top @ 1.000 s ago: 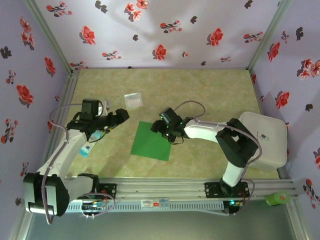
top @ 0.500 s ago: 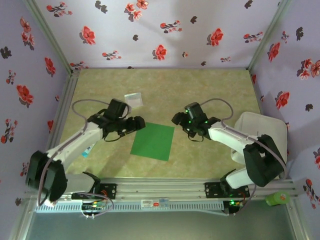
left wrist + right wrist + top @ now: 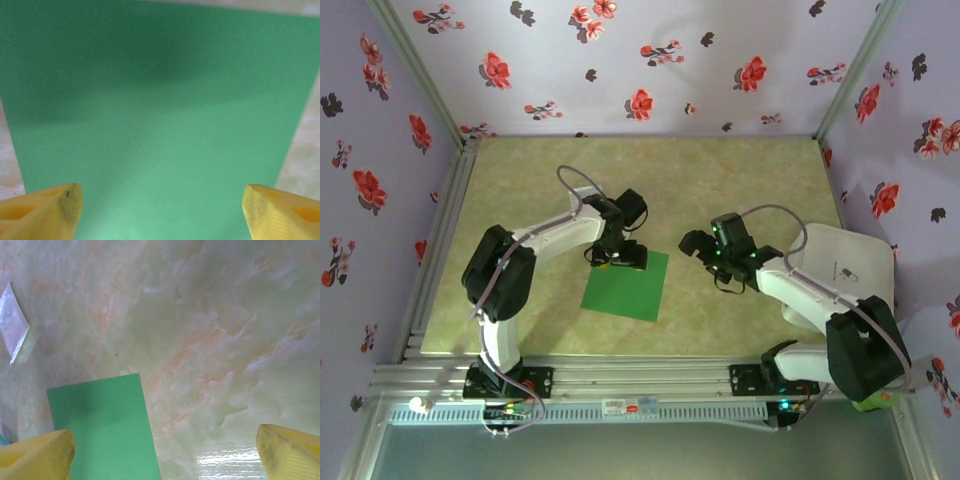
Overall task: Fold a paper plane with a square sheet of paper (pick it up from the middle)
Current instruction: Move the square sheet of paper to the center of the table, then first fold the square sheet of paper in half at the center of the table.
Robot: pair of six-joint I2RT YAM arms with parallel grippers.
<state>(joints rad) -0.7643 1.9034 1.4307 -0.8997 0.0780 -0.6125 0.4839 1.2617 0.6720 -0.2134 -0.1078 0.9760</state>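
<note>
left end effector (image 3: 618, 257): fingers (image 3: 45, 210) spread wide, nothing gripped, positioned low over the far edge of the square sheet of paper (image 3: 625, 290). right end effector (image 3: 697, 245): spread wide, empty, above bare bench (image 3: 750, 180) just right of the sheet's far right corner. the sheet lies flat and unfolded near the bench centre. 1 small pale packet (image 3: 14, 322) lies apart from it.

Things counted on the table (image 3: 740, 180)
Two claws are counted, the left claw (image 3: 160, 195) and the right claw (image 3: 165, 440); one square sheet of paper (image 3: 625, 285) is seen under the left claw; one pale packet (image 3: 12, 322) is seen ahead-left of the right claw.
</note>
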